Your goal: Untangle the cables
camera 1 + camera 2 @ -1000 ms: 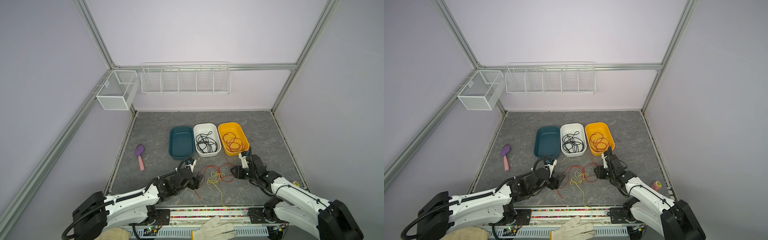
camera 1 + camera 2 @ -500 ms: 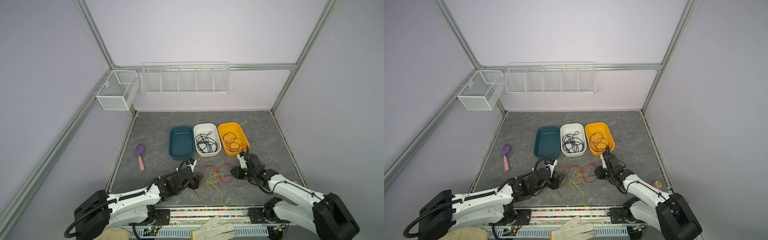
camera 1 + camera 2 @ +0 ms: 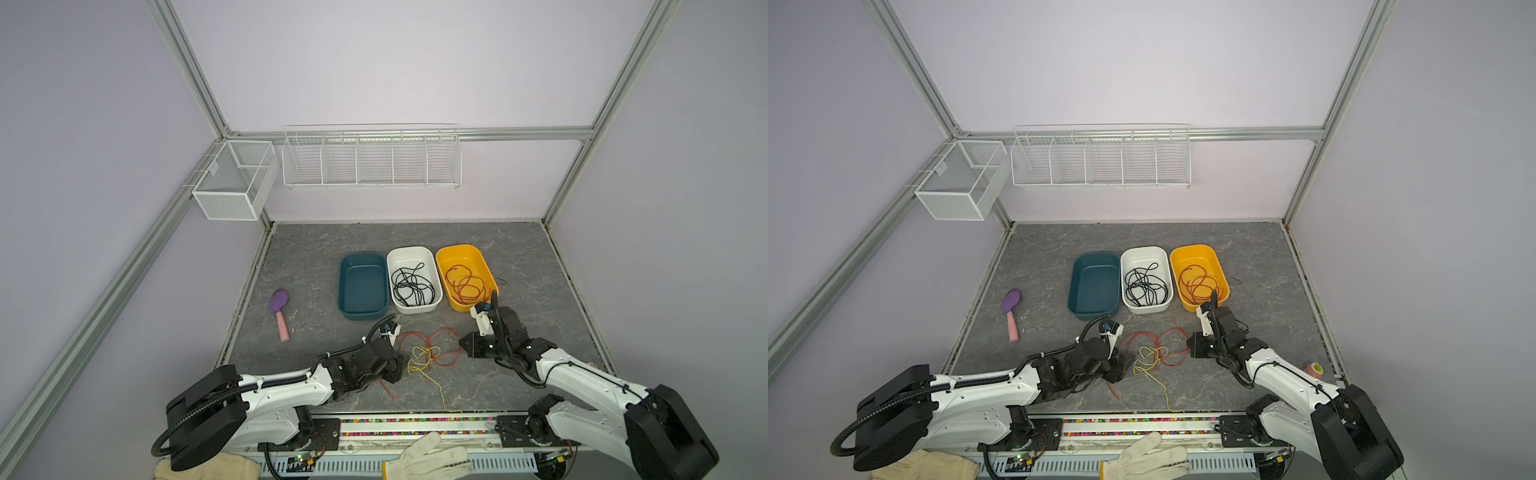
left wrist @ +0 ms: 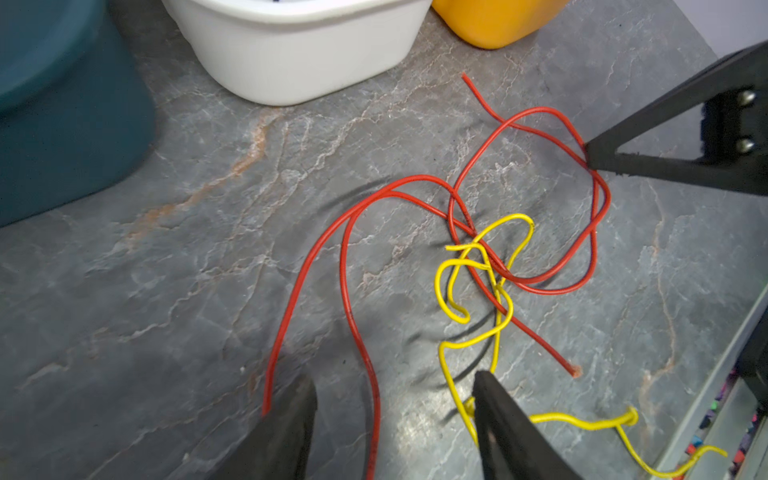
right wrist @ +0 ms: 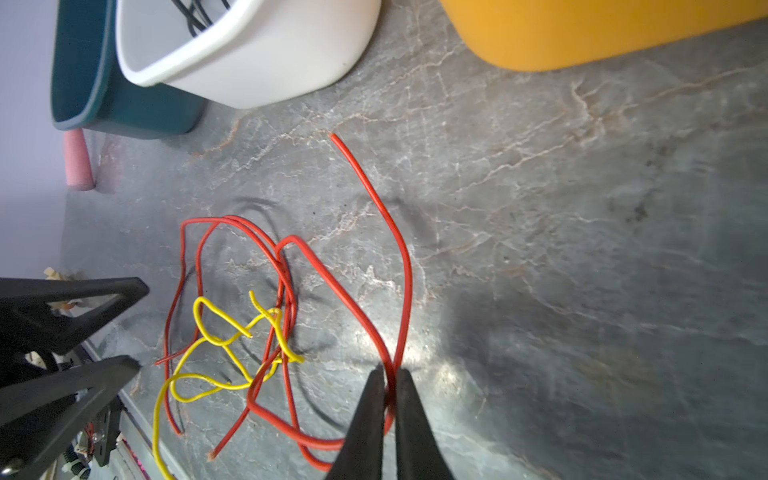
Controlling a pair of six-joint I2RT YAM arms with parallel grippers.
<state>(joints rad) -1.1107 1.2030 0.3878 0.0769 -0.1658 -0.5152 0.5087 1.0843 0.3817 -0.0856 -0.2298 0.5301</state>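
A tangle of red cable (image 3: 445, 332) (image 3: 1177, 332) and yellow cable (image 3: 423, 358) (image 3: 1148, 356) lies on the grey table near the front edge. My right gripper (image 5: 390, 374) (image 3: 464, 345) is shut on a loop of the red cable (image 5: 365, 183) at the tangle's right side. My left gripper (image 4: 395, 382) (image 3: 397, 368) stands open, low at the tangle's left side. A red strand (image 4: 415, 178) runs between its fingers untouched, and the yellow cable (image 4: 437, 286) passes by one fingertip. Black cables (image 3: 411, 286) lie in the white bin, more red cables (image 3: 465, 284) in the orange bin.
Behind the tangle stand a teal bin (image 3: 362, 286), a white bin (image 3: 409, 250) and an orange bin (image 3: 459, 248) in a row. A purple and pink brush (image 3: 279, 309) lies at the left. A white glove (image 3: 424, 457) rests on the front rail.
My right gripper has closed onto the red cable loop. The left gripper's fingers have come somewhat closer together. Both arms have barely shifted.
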